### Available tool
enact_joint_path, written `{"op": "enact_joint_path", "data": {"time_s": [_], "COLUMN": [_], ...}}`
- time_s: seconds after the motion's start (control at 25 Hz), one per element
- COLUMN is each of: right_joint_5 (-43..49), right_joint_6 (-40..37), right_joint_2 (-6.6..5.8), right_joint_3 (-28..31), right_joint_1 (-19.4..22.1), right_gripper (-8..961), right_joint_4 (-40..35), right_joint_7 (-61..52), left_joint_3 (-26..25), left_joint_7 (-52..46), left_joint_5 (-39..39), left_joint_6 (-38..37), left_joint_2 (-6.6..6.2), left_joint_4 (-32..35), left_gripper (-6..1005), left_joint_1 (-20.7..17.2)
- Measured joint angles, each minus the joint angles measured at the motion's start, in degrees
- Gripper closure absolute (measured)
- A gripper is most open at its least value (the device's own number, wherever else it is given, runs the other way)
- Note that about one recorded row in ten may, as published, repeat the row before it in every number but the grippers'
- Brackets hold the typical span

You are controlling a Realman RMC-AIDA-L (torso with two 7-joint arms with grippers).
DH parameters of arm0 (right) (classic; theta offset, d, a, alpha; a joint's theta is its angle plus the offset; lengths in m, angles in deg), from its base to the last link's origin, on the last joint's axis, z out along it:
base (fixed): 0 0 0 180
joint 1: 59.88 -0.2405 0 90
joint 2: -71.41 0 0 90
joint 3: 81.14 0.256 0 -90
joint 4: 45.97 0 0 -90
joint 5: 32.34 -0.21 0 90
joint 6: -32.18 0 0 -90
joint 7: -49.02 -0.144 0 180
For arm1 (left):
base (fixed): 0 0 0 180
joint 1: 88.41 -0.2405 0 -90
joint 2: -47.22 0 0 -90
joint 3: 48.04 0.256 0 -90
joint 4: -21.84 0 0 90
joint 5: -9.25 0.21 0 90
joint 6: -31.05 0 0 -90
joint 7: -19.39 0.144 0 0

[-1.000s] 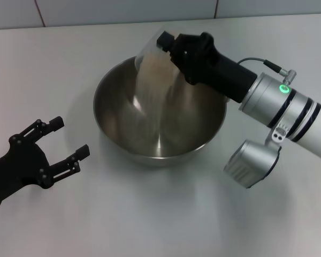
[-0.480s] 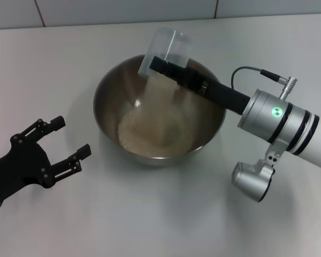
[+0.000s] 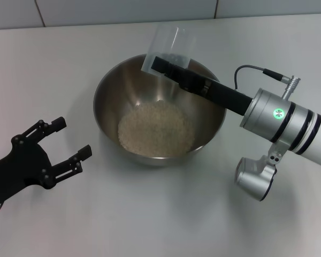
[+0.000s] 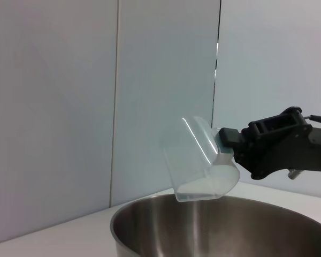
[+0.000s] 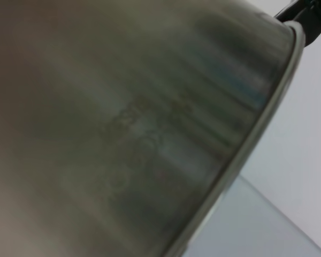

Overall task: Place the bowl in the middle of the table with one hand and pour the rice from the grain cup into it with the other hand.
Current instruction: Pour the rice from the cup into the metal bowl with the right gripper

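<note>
The right gripper (image 3: 163, 63) clamped the upturned grain cup (image 3: 168, 47) above the bowl (image 3: 108, 91), rice (image 3: 156, 128) below it; the left gripper (image 3: 69, 140) rested open nearby.

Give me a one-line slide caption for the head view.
Right gripper holds the emptied grain cup tipped over the bowl, rice pooled inside.

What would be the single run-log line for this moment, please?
stage: pour done | right gripper: holds tipped clear plastic grain cup, looks empty | off-white rice: in stainless-steel bowl | left gripper: open, beside bowl
</note>
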Motion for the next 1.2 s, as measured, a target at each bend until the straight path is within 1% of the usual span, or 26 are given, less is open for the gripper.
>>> {"op": "enact_joint_path", "data": {"time_s": [0.44, 0.6, 0.68, 0.72, 0.76, 0.8, 0.88, 0.92, 0.96, 1.08, 1.2], "right_joint_5": [0.45, -0.06, -0.69, -0.99, -0.99, -1.04, -1.31, -1.53, -1.53, -1.68, -2.1], "right_joint_6": [-0.07, 0.07, 0.43, 0.75, 0.75, 0.85, 1.11, 1.59, 1.59, 3.82, 5.64], "right_joint_2": [0.0, 0.07, 0.15, 0.18, 0.18, 0.19, 0.24, 0.3, 0.3, 0.4, 0.53], "right_joint_3": [-0.37, 0.83, 3.55, 6.47, 6.47, 7.61, 9.68, 10.77, 10.77, 12.27, 13.69], "right_joint_1": [0.25, 1.1, 2.24, 3.7, 3.7, 4.38, 5.99, 6.9, 6.9, 8.3, 8.73], "right_gripper": [941, 940, 940, 940, 940, 940, 940, 940, 940, 940, 940], "right_joint_4": [-0.43, 1.09, 3.7, 6.86, 6.86, 8.23, 11.08, 12.46, 12.46, 14.52, 15.29], "right_joint_7": [0.04, -4.99, -12.12, -19.64, -19.64, -23.43, -36.25, -44.37, -44.37, -60.04, -75.23], "left_joint_3": [0.3, 0.42, 0.41, 0.37, 0.37, 0.37, 0.35, 0.31, 0.28, 0.12, 0.12], "left_joint_7": [-0.62, -0.63, -0.62, -0.62, -0.62, -0.62, -0.62, -0.62, -0.61, -0.61, -0.61], "left_joint_5": [0.23, 0.23, 0.22, 0.11, 0.11, 0.05, -0.03, -0.06, -0.08, -0.13, -0.19], "left_joint_6": [0.0, -0.04, -0.23, -0.36, -0.36, -0.4, -0.44, -0.46, -0.48, -0.54, -0.57], "left_joint_2": [0.0, 0.0, 0.0, -0.01, -0.01, 0.0, 0.0, -0.01, -0.01, -0.01, -0.03], "left_joint_4": [0.0, 0.0, 0.0, 0.0, 0.0, 0.0, 0.0, 0.0, 0.0, 0.03, 0.25], "left_gripper": [139, 140, 140, 140, 140, 140, 140, 140, 140, 139, 139], "left_joint_1": [0.05, 0.08, 0.08, 0.01, 0.01, -0.07, -0.13, -0.14, -0.13, -0.15, -0.1]}}
